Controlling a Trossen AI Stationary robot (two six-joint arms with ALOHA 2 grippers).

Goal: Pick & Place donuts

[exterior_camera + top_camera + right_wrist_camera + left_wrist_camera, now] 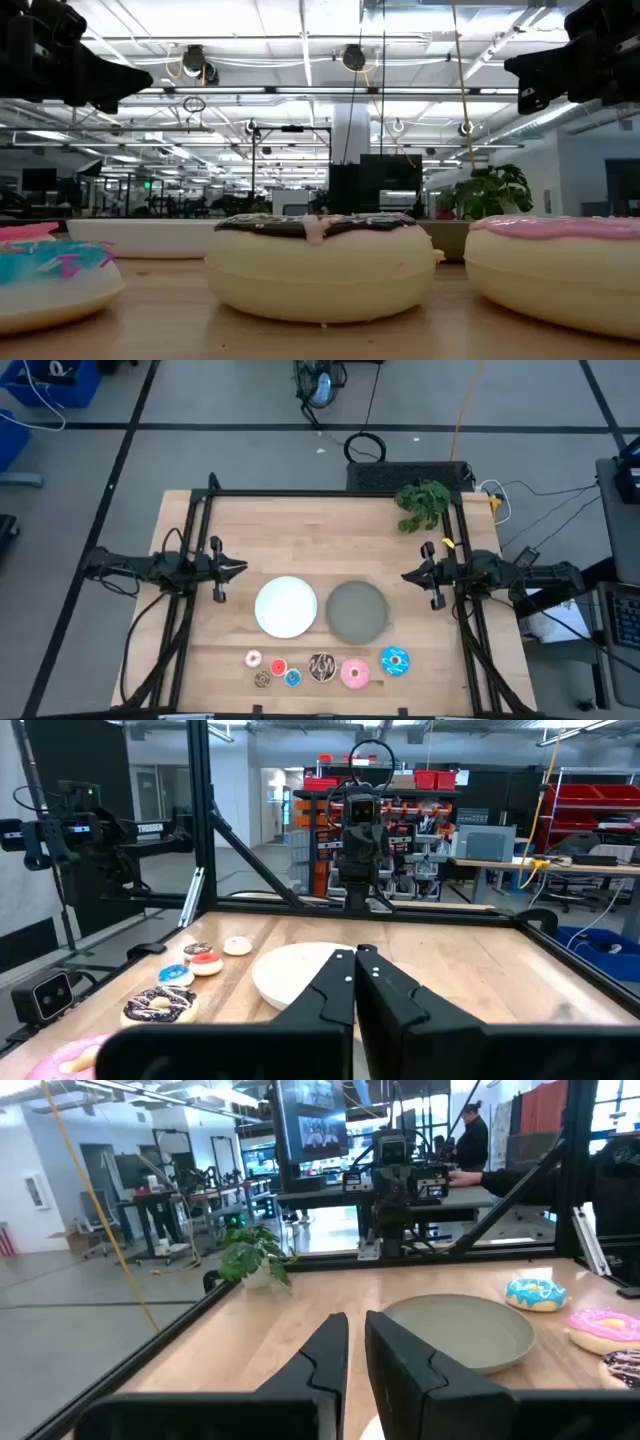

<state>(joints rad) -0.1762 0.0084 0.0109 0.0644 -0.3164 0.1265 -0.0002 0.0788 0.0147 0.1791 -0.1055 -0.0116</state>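
Observation:
Seven toy donuts lie flat in a row along the table's near edge: tiny white-pink (253, 658), red (278, 667), brown (263, 679) and blue (292, 678), then the larger brown-sprinkled (322, 667), pink (355, 673) and blue (395, 661). In the low view the brown-sprinkled donut (320, 265) fills the middle, with the pink donut (560, 270) to its right. My left gripper (240, 568) hovers slightly open to the left of the white plate, well behind the donuts. My right gripper (408, 574) hovers shut to the right of the grey plate. Both point toward the table's middle and hold nothing.
A white plate (286, 606) and a grey plate (356, 610) sit side by side at mid-table, between the grippers and behind the donut row. A green plant (422, 505) stands at the far right corner. A black frame borders the table's left, right and far sides.

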